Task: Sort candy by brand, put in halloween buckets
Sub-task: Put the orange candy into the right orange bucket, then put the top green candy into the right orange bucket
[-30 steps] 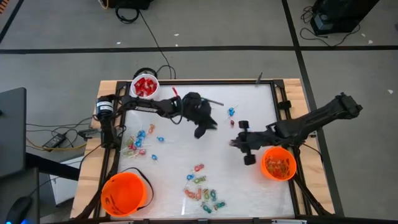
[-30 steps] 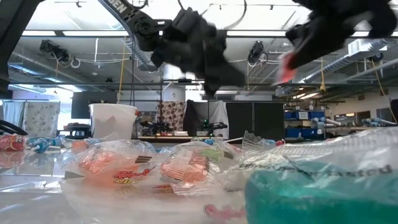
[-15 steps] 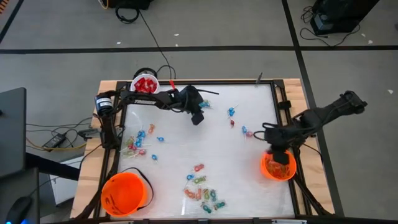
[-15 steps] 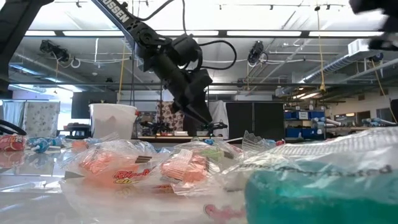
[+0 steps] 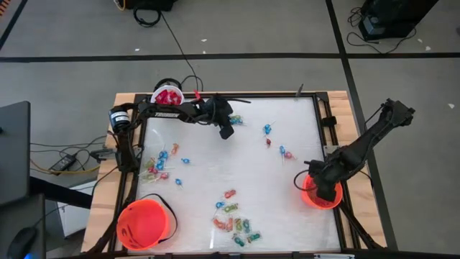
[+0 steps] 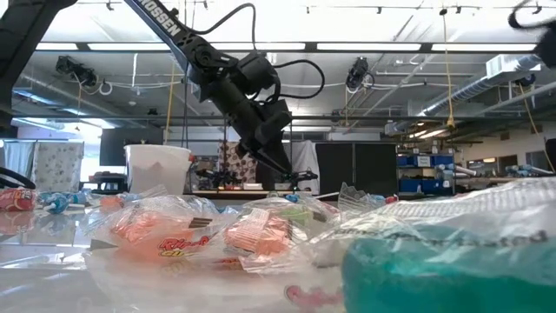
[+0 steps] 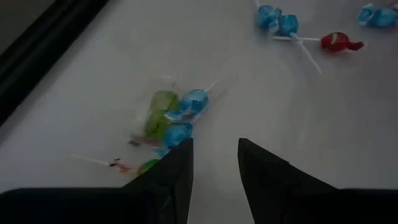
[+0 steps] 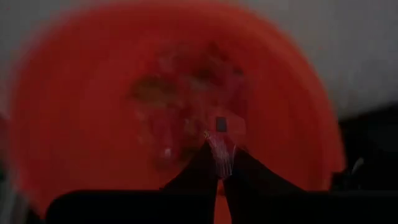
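Note:
Candy lies scattered on the white table: a cluster at the left [image 5: 159, 164], another near the front [image 5: 233, 223], and lollipops toward the far right [image 5: 267, 129]. My left gripper [image 5: 226, 132] hovers open near the far edge, tilted down; wrapped sweets [image 7: 169, 118] lie ahead of its fingers. My right gripper [image 5: 321, 188] points down over the right orange bucket [image 5: 310, 201], shut on a clear-wrapped candy [image 8: 220, 148]. A second orange bucket [image 5: 144, 223] stands at the near left. A white pail [image 5: 167, 96] of red candy stands at the far left. My right gripper pinches a piece of candy by its clear wrapper [image 8: 221, 155] between its two fingertips. The fingers come from above, pointing down. The piece is lifted clear, over the mouth of the right orange bucket, above the candy inside it.
A black frame rail [image 5: 327, 126] runs along the table's right side by the right arm. Cables [image 5: 187, 79] trail off the far edge behind the white pail. The low view has crinkled candy wrappers [image 6: 200, 230] close in front.
My right gripper has swung from the table's middle right toward the near right corner, over the orange bucket, and has turned to point straight down. My left gripper has drawn back toward the far edge and tipped downward.

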